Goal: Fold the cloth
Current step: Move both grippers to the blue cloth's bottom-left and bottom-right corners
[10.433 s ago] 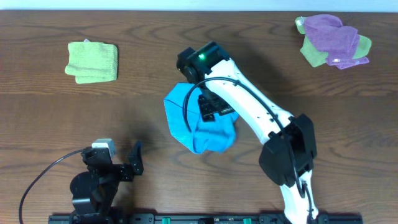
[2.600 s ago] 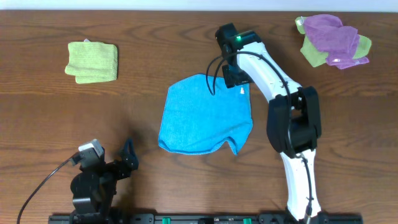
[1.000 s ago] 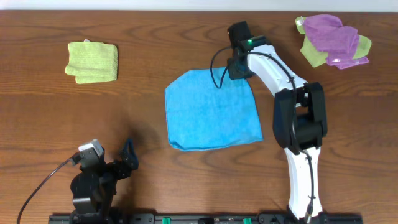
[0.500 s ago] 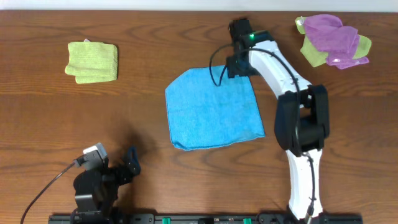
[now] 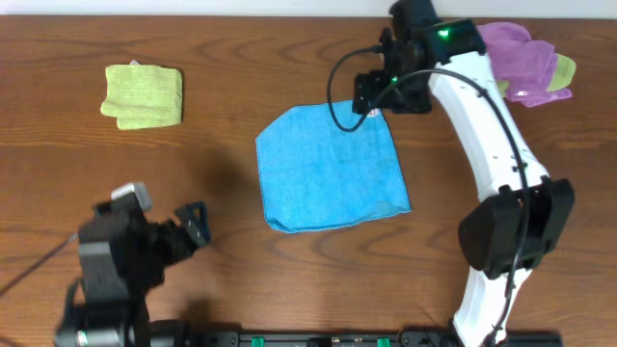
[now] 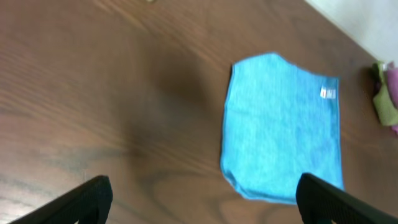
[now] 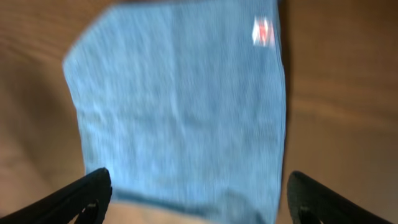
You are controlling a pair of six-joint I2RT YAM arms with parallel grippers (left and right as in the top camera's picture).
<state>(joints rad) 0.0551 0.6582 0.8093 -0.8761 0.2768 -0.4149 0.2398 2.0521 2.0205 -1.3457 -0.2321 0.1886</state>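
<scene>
Overhead: I find the cloth (image 5: 333,172) spread flat and unfolded at the middle of the table (image 5: 231,58). The right gripper (image 5: 370,97) hangs over its 1 o'clock corner. The left gripper (image 5: 194,220) sits well apart at the cloth's 8 o'clock. A green cloth (image 5: 143,94) lies at 10 o'clock and a purple cloth (image 5: 516,53) at 2 o'clock.

Left wrist: jaws stand wide, nothing between them. The cloth lies ahead at 1 o'clock.

Right wrist: picture blurred. Jaws stand wide and empty, the cloth below, its label (image 7: 262,30) at 1 o'clock.
</scene>
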